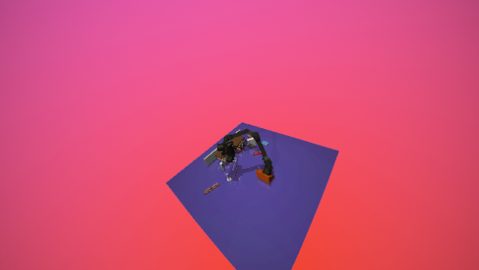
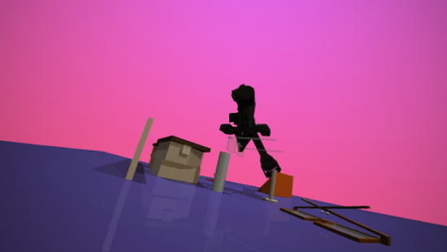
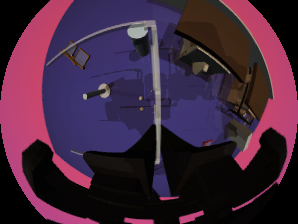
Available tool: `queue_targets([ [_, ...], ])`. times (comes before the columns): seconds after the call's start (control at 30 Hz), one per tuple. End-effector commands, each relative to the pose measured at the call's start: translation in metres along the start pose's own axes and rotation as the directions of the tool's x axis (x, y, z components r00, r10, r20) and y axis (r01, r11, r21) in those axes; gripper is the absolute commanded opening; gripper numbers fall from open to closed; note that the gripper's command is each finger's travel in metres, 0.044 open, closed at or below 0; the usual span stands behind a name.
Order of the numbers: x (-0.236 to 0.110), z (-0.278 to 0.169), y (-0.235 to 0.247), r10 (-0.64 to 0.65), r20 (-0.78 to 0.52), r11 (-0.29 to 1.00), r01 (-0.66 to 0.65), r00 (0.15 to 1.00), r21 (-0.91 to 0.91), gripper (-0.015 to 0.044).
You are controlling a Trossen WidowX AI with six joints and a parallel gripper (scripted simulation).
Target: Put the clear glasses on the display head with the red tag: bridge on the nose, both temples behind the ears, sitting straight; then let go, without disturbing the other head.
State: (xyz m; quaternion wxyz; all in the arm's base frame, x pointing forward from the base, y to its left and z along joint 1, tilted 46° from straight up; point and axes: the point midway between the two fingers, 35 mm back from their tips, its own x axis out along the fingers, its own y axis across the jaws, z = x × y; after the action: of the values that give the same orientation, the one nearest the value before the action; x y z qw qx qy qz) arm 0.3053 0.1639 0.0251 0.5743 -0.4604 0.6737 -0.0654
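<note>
Purple matting spreads under a pink backdrop. Near its front right edge lie dark brown-framed spare glasses [image 2: 337,225], folded out flat. Behind them a thin grey post [image 2: 272,184] stands before the orange arm base [image 2: 284,184]. Above, the black parallel-jaw gripper [image 2: 244,136] is clamped on the clear transparent glasses [image 2: 244,147], which hang just beneath it in the air. Farther left sits the tan blocky display head [image 2: 176,160].
</note>
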Motion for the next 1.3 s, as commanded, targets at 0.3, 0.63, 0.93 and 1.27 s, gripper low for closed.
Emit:
queue_targets([
  [0.3,0.0,-0.048,-0.036,-0.006,0.001,1.0,0.006,1.0,-0.006,0.0],
  [0.63,0.006,-0.089,-0.057,-0.008,-0.002,1.0,0.008,1.0,-0.007,0.0],
  [0.93,0.013,-0.121,-0.068,-0.01,-0.005,1.0,0.01,1.0,-0.008,0.0],
  [1.27,0.02,-0.119,-0.068,-0.009,-0.004,1.0,0.009,1.0,-0.008,0.0],
])
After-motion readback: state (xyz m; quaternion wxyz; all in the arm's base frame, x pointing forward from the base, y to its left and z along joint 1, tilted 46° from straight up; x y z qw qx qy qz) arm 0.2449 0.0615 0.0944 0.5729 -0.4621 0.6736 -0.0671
